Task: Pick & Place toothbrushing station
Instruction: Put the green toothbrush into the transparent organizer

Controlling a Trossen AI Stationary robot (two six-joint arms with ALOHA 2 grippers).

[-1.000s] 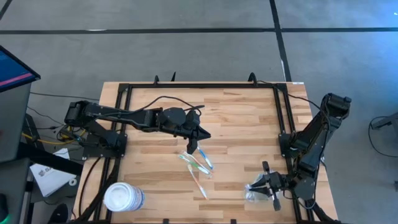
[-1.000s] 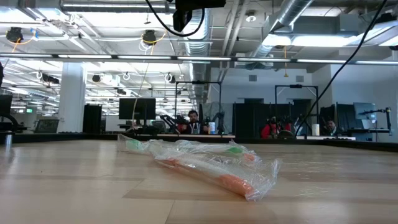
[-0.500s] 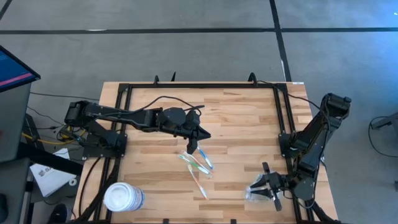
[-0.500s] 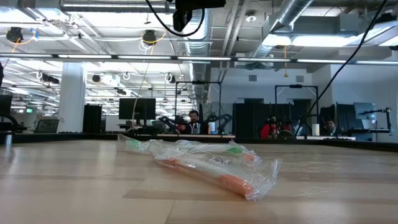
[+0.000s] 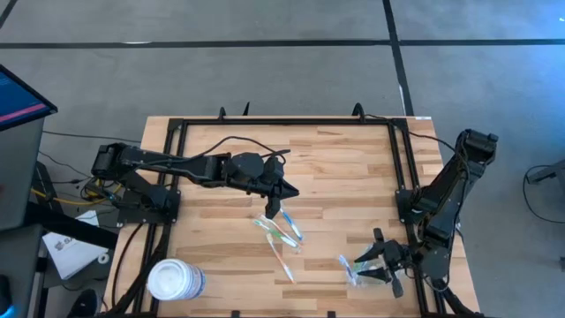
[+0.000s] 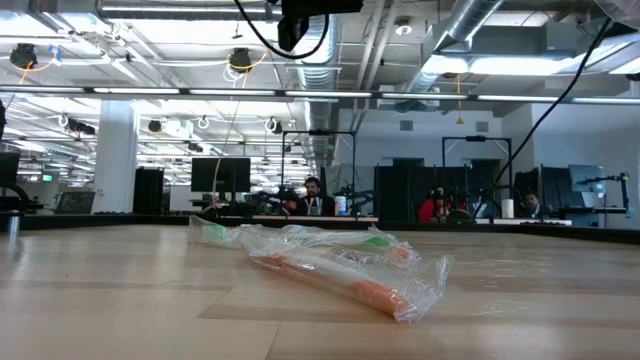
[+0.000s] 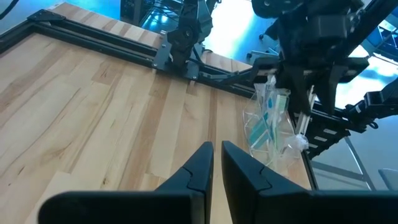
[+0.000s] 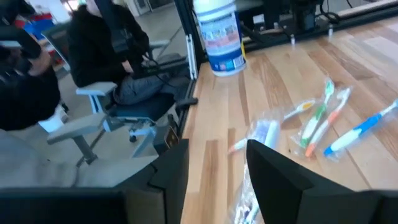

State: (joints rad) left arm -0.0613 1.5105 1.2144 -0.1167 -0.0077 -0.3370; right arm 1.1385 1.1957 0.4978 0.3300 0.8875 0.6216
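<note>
Standing spread, right gripper (image 5: pixel 364 269) straddles toothbrushing station (image 5: pixel 350 269) (jaws apart).

Pale striped wood on the table (image 5: pixel 335 168), light and honey planks side by side, boxed by a black frame (image 5: pixel 291 122). Lower left of the high view, a white tub (image 5: pixel 175 281) with a blue-printed label. Centre frame, wrapped toothbrushes (image 5: pixel 281 234) flash teal, blue, orange. Lower right, the toothbrushing station (image 5: pixel 350 269) is clear, nearly colourless, teal inside. Both arms matte black; grey floor, dark lines.
</note>
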